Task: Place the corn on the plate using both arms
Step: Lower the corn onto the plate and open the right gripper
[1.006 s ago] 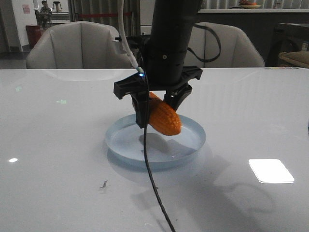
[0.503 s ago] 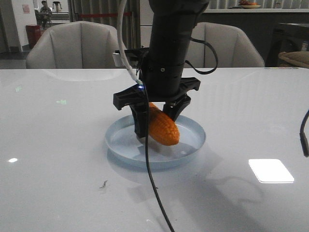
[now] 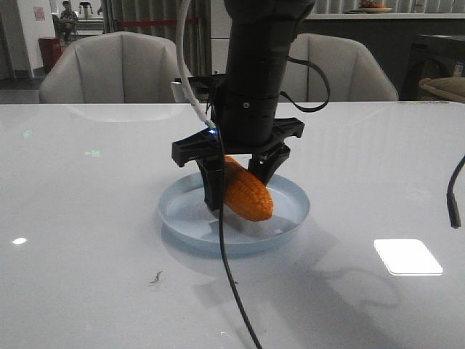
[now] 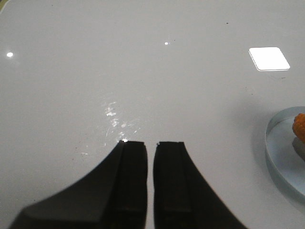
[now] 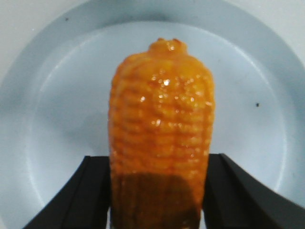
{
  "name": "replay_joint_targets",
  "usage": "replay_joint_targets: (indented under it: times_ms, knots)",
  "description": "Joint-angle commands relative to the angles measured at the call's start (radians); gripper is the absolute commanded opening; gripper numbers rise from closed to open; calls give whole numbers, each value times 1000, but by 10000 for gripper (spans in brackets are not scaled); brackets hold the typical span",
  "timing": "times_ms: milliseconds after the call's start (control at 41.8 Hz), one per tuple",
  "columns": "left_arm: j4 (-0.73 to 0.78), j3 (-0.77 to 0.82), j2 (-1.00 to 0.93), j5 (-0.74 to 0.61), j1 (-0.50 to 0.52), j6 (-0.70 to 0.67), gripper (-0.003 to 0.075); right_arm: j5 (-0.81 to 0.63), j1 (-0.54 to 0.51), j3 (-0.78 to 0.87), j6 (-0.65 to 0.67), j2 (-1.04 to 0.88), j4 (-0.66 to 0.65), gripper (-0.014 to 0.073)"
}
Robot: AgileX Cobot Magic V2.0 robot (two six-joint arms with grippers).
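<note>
- Glossy white table (image 3: 87, 240), bright window glare at near right; grey armchairs (image 3: 120, 67) beyond.
- Right end effector (image 3: 236, 182) pinching corn (image 3: 245, 190) low over plate (image 3: 287, 218).
- Left end effector (image 4: 150, 160) pressed nearly together, holding nothing.

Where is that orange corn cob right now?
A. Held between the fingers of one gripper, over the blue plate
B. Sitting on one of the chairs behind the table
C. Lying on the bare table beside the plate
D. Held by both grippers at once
A: the right gripper holds the corn between its fingers over the plate, while the left gripper is shut and empty over bare table.
</note>
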Motion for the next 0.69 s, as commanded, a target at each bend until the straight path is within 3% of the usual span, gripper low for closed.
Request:
replay_joint_targets:
  times_ms: [0, 192, 431, 670]
  knots:
    - [-8, -28, -6, -64, 2, -9, 150, -13, -3, -32, 4, -62, -6, 477]
    - [-8, -28, -6, -64, 2, -9, 150, -7, -3, -32, 4, -61, -17, 484]
    - [-8, -28, -6, -64, 2, -9, 150, 11, -3, -32, 4, -61, -17, 589]
    - [-8, -28, -6, -62, 2, -9, 150, 68, -11, -88, 3, -75, -32, 591]
